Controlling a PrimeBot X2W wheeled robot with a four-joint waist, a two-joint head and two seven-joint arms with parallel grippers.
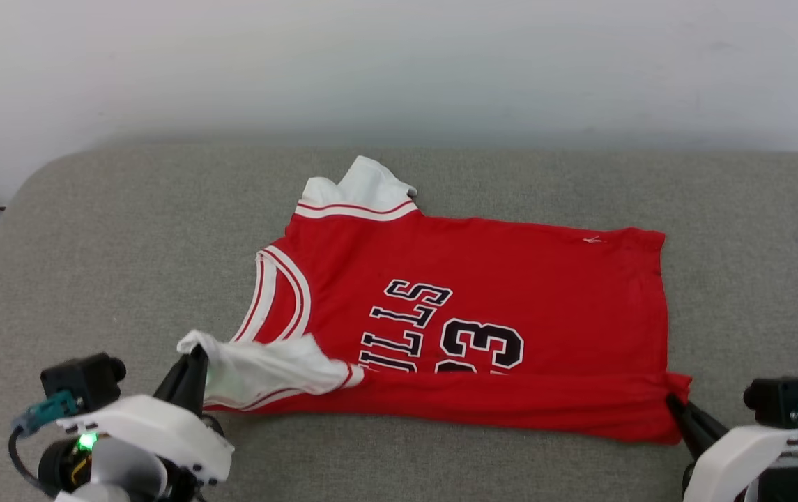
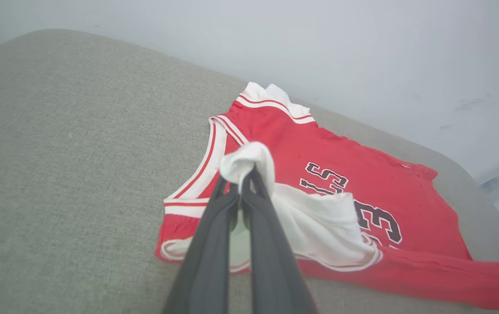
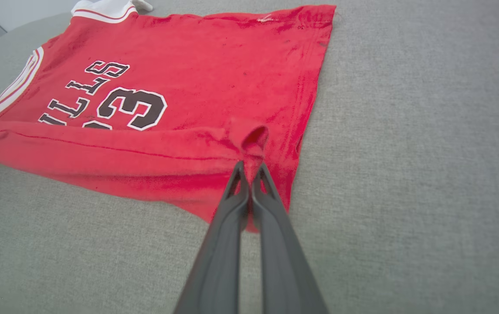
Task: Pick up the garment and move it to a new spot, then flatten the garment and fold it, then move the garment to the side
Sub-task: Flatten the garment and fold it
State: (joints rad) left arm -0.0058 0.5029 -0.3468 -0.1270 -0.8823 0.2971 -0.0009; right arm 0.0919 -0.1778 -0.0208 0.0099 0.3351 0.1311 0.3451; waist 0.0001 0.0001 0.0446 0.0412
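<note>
**Between the 2 grips: 1st fold barely begun**

Just ahead of the left gripper [image 1: 195,362] and the right gripper [image 1: 674,403] lies the garment [image 1: 496,279], spread on a grey padded surface [image 1: 92,244]. Its neck is toward the left gripper's side and its hem toward the right gripper's. The left gripper is pinched together on the white sleeve [image 1: 266,369] nearest it. The right gripper is pinched together on the near hem corner [image 3: 251,137]. Between the 2 sets of tips the near long edge is turned over onto the body, covering the lower part of the black lettering [image 1: 405,321] and the number [image 1: 482,345].

Judging from this, the pick-up and move look done and the flattening mostly so. The body beyond the grippers lies smooth, though the far sleeve [image 1: 364,181] is crumpled. The fold looks only begun, a narrow strip along 1 side. Further folds and the move to the side are yet to do.

The left wrist view shows the sleeve cloth humped over its fingertips, with the striped neck trim [image 2: 216,146] just beyond them. The right wrist view shows the hem corner puckered into a small loop right above its tips, and a small white mark [image 3: 266,18] at the far hem corner. The head view shows both grips at once and the straight fold line [image 1: 510,376] running from 1 to the other.
</note>
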